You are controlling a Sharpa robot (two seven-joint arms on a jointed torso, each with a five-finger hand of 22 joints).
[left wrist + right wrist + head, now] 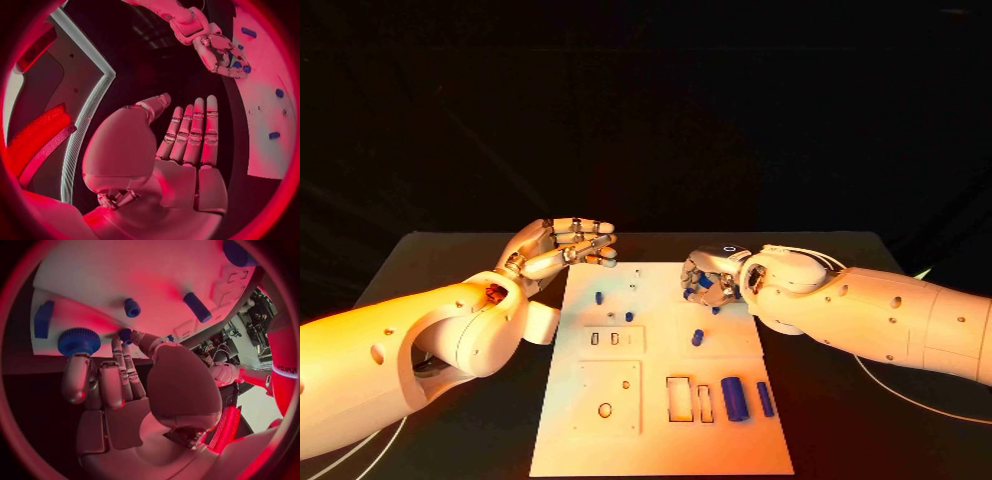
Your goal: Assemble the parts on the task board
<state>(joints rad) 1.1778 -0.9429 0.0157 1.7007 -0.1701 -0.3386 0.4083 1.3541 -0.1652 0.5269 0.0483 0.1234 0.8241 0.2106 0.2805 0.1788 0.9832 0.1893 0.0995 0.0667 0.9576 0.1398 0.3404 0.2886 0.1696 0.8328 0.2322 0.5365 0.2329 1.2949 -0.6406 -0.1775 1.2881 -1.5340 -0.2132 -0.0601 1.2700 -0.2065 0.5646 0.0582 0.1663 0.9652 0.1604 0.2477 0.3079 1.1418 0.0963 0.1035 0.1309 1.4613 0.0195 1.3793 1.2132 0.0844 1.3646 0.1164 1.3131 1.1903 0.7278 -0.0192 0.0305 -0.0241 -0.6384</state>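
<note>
The white task board (pixel 661 440) lies in the middle of the black table. My right hand (pixel 711 280) hovers over its far right part and its fingertips are at a small blue peg, with a round blue ridged part (pixel 78 341) beside them. My left hand (pixel 568 245) is off the board's far left corner, fingers stretched out with nothing in them (pixel 187 135). Blue pegs (pixel 600 297) (pixel 629 316) (pixel 697 338) stand on the board. A thick blue cylinder (pixel 736 398) and a slim blue bar (pixel 766 398) lie near its right edge.
The board has rectangular cut-outs (pixel 679 398), small slots (pixel 596 339) and an oval hole (pixel 606 410) in a raised plate. Bare black table lies on both sides of the board; each forearm crosses one side. Thin cables run along the table's front corners.
</note>
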